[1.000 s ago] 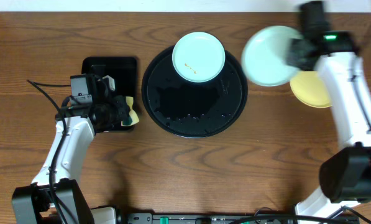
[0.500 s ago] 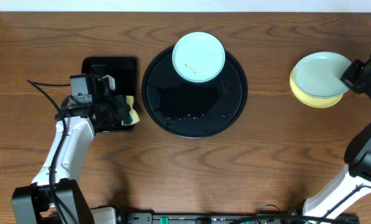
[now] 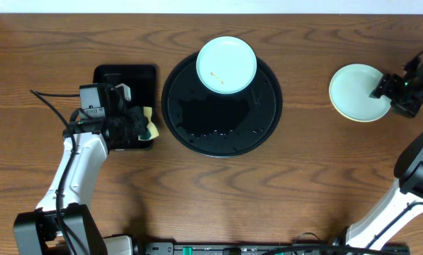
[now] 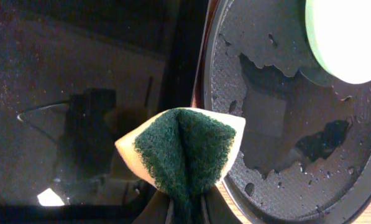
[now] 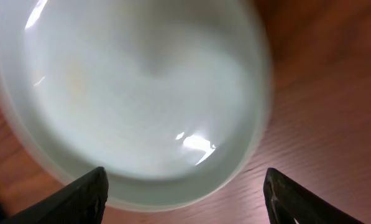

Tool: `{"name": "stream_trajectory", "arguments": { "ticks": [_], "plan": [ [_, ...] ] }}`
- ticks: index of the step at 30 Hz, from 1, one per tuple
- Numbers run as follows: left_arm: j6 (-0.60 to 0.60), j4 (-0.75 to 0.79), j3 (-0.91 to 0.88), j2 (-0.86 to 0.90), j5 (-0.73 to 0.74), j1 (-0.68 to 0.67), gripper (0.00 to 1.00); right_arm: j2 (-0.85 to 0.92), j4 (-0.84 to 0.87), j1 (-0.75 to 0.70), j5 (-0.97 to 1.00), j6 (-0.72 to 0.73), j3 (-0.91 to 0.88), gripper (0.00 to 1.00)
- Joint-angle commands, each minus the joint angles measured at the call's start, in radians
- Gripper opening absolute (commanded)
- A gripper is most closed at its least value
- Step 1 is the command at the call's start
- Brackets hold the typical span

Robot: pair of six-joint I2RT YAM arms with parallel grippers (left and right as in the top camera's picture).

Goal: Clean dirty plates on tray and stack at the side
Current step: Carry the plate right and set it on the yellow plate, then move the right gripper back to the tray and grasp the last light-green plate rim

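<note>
The worktop [image 3: 310, 184] is dark brown wood with a strong grain, and a pale strip of wall runs along its far edge. The big round black tray [image 3: 197, 120] sits mid-table, and its floor is wet with patches and beads of water. One light blue plate [image 3: 227, 65] lies on the tray's far part and juts a little past the rim, with a few orange specks on its face.

Well to the right of the tray, a second light blue plate [image 3: 354, 92] rests on a yellow plate. The right gripper [image 3: 385, 91] is at this plate's outer edge, its jaws standing wide with the rim between the two dark fingertips [image 5: 89, 193]. The plate's near rim looks faintly yellow, from the yellow plate that lies beneath it. In the right wrist view the plate is blurred.

Just left of the tray is a smaller rectangular black tray [image 3: 122, 74]. Over its near corner the left gripper [image 3: 142, 129] has its jaws pinched on a folded green-and-yellow sponge [image 4: 185, 152]. The sponge hides nearly all of the fingers. In the left wrist view the tray's plate is washed out white and cut off at the corner.
</note>
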Motion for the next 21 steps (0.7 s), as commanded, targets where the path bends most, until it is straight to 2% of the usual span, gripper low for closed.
{"name": "stream_trajectory", "arguments": {
  "ticks": [1, 4, 7, 12, 16, 21],
  "plan": [
    [0.014, 0.003, 0.004, -0.008, 0.005, 0.005, 0.08, -0.016, -0.045, 0.089, -0.106, -0.128, 0.093, 0.79],
    [0.014, 0.003, 0.004, -0.008, 0.005, 0.005, 0.08, -0.016, -0.082, 0.196, -0.106, -0.188, 0.173, 0.83],
    [0.014, 0.002, 0.004, -0.008, 0.006, 0.005, 0.07, -0.016, -0.032, 0.319, -0.105, -0.21, 0.225, 0.88],
    [0.013, 0.002, 0.004, -0.008, 0.006, 0.005, 0.08, 0.002, 0.193, 0.517, -0.076, -0.209, 0.225, 0.84],
    [0.013, -0.002, 0.004, -0.008, 0.006, 0.005, 0.08, 0.048, 0.349, 0.637, 0.024, -0.209, 0.225, 0.76],
    [0.013, -0.006, 0.004, -0.008, 0.006, 0.005, 0.08, 0.14, 0.576, 0.722, 0.108, -0.227, 0.225, 0.81]
  ]
}}
